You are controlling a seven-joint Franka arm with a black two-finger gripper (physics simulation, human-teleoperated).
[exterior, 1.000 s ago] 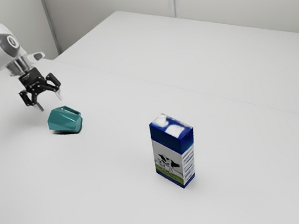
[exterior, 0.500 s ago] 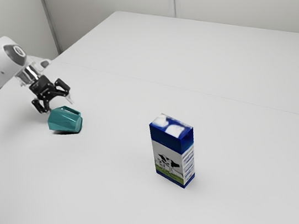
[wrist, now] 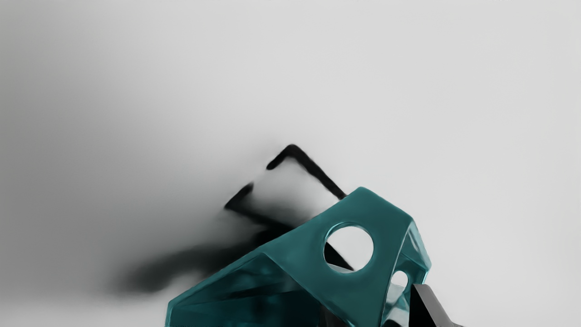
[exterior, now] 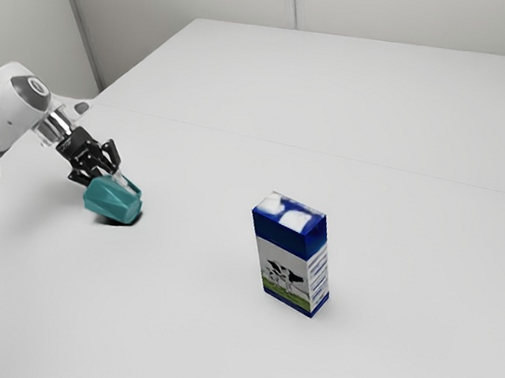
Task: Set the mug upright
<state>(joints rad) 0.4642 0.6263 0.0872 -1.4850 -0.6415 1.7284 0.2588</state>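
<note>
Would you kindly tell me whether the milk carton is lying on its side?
No, the milk carton stands upright on the table, its white-patched top facing up.

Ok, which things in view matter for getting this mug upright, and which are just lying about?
For the job:
- teal faceted mug, tipped on its side, not upright
- pincer, at the mug

Just lying about:
- blue-and-white milk carton with a cow picture, standing apart from the mug

Teal faceted mug (exterior: 112, 199), tipped sideways
</note>
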